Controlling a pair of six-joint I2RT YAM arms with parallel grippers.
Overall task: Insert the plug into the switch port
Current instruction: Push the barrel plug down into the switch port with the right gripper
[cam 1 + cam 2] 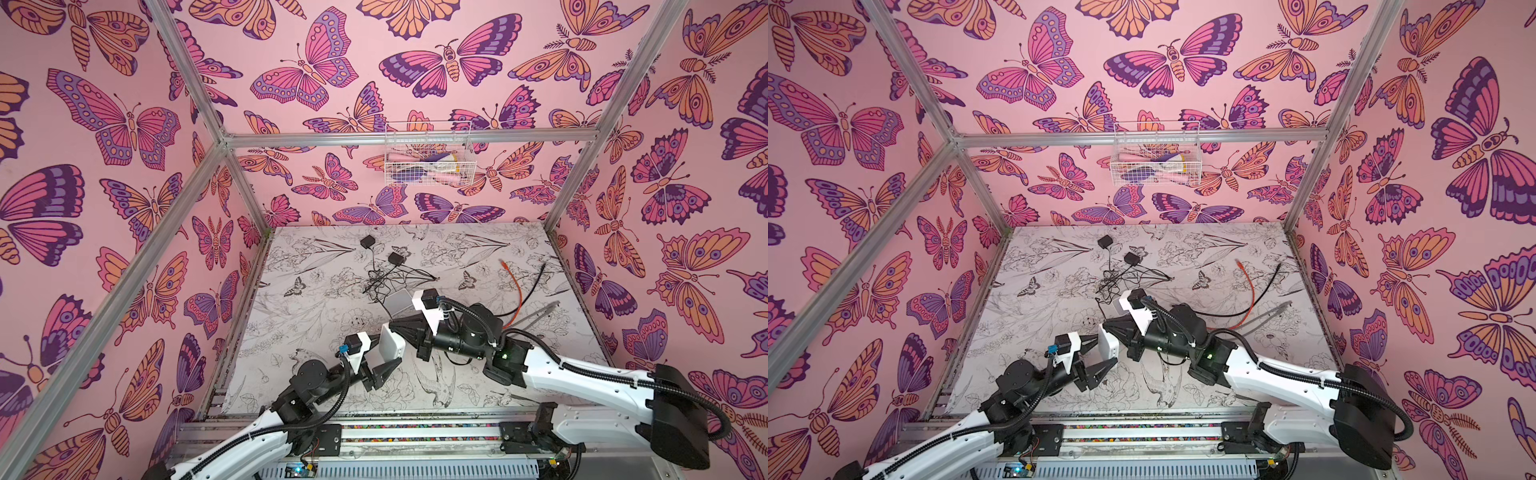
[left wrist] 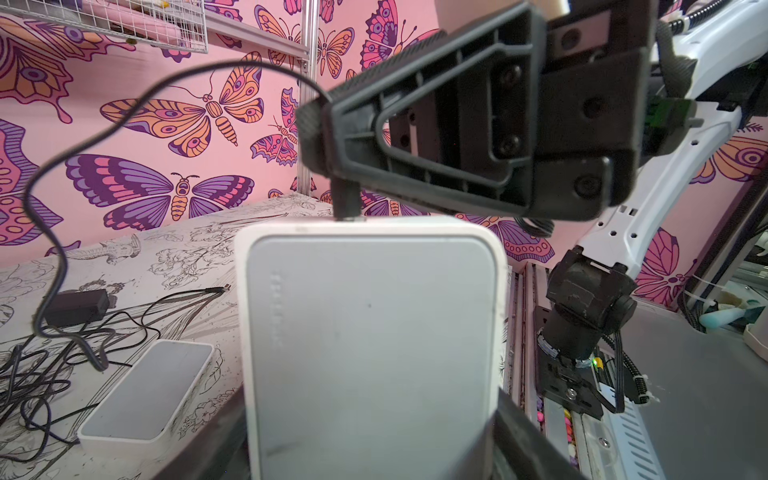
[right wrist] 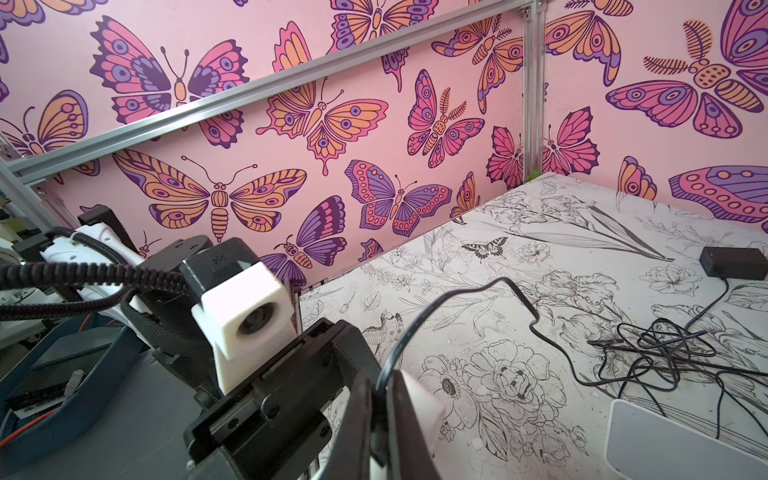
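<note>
The left gripper (image 1: 390, 349) holds the switch (image 2: 370, 332) up over the desk's (image 1: 478, 257) front. The right gripper (image 2: 320, 141) pinches the plug (image 2: 347, 201), its tip at the switch's edge. Next it likely needs a straight push in.

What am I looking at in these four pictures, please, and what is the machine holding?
Two robot arms work over a table. Two pictures look down from overhead, almost identical; the other two come from cameras on each arm's wrist. The left hand grips a white switch box. The right hand is shut on a black plug at the box's edge. On the table lie a second white box, two black adapters with tangled cords, and an orange cable.
</note>
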